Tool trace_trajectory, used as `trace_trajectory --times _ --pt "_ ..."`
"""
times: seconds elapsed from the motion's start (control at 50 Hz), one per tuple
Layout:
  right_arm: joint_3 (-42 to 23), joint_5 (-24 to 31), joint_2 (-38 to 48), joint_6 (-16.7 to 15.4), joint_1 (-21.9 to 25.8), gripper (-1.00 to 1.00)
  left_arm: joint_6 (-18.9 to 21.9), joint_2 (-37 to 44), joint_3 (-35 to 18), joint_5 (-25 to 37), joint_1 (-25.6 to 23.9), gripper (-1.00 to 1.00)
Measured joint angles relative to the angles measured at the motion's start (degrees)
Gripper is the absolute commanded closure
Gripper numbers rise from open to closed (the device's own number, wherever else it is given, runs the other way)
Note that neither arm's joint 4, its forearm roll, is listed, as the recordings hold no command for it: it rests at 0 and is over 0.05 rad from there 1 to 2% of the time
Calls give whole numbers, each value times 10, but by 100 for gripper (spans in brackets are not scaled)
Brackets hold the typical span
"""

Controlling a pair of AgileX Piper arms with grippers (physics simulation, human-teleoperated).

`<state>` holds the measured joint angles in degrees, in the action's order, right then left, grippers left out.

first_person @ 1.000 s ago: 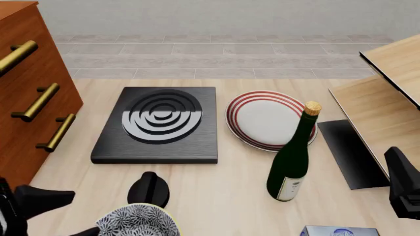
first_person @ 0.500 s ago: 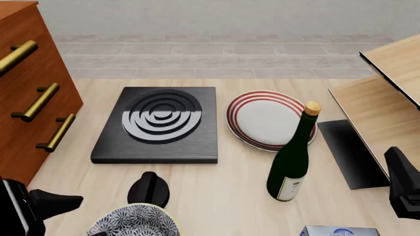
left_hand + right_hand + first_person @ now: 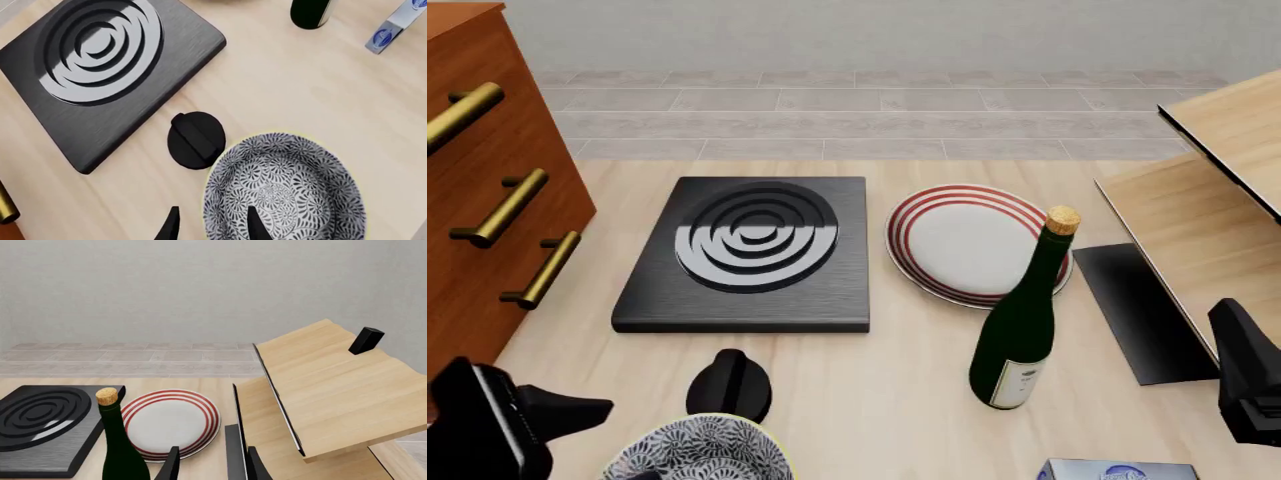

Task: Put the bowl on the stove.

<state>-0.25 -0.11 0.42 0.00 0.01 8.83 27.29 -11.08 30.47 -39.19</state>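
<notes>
The wooden table carries everything, with a brown drawer cabinet standing on the left arm's side. The stove lies flat, well ahead of the left gripper and apart from it. The red-ringed plate lies just beside the stove, ahead of the right gripper. A dark green bottle with a cork stands upright, near the plate's front edge. The black mat lies flat ahead of the right gripper.

The bowl rests on the table directly at the left gripper; one finger is over the bowl's inside and the other outside, so the rim sits between them, jaws a little apart and not yet closed on it. A small black knob lies just beyond the bowl, between it and the stove. The right gripper's fingers stand narrow, holding nothing.
</notes>
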Motion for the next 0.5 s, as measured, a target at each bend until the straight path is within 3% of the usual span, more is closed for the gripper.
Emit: trace_trajectory --times 0.5 --pt "0 0 0 0 0 -100 -12 47 11 -31 -9 -100"
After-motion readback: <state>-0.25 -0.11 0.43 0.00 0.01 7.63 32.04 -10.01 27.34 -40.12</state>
